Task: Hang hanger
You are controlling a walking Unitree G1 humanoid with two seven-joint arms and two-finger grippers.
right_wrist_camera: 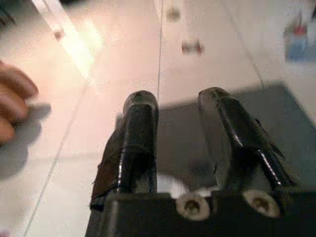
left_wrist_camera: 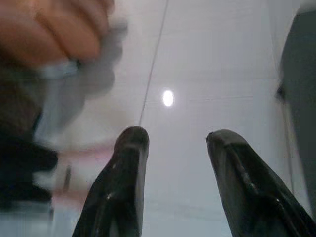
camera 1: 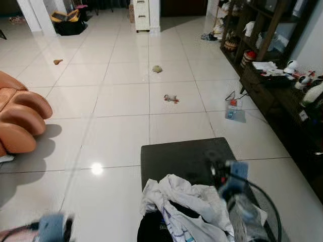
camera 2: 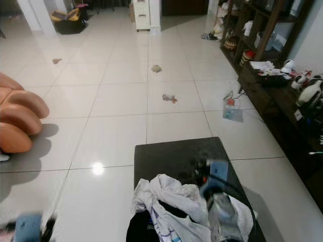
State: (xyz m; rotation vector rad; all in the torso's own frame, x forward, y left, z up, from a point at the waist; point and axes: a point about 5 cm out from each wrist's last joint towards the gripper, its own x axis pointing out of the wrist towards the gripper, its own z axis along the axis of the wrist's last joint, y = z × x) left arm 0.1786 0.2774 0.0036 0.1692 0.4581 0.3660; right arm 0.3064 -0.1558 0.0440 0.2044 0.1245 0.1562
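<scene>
Both grippers are parted and hold nothing: the right gripper point(right_wrist_camera: 180, 106) hovers above the dark table point(camera 1: 171, 154), and the left gripper point(left_wrist_camera: 173, 140) is low at the near left over bare floor point(camera 1: 121, 96). No hanger can be made out; it may lie hidden in the pile of clothes point(camera 1: 184, 201) on the table's near edge. Risk: a blind reach could snag cloth and drag the pile off. A cabinet point(camera 1: 272, 65) lines the right; an orange chair point(camera 1: 20, 116) stands left; small scraps point(camera 1: 170, 98) litter the far floor.
</scene>
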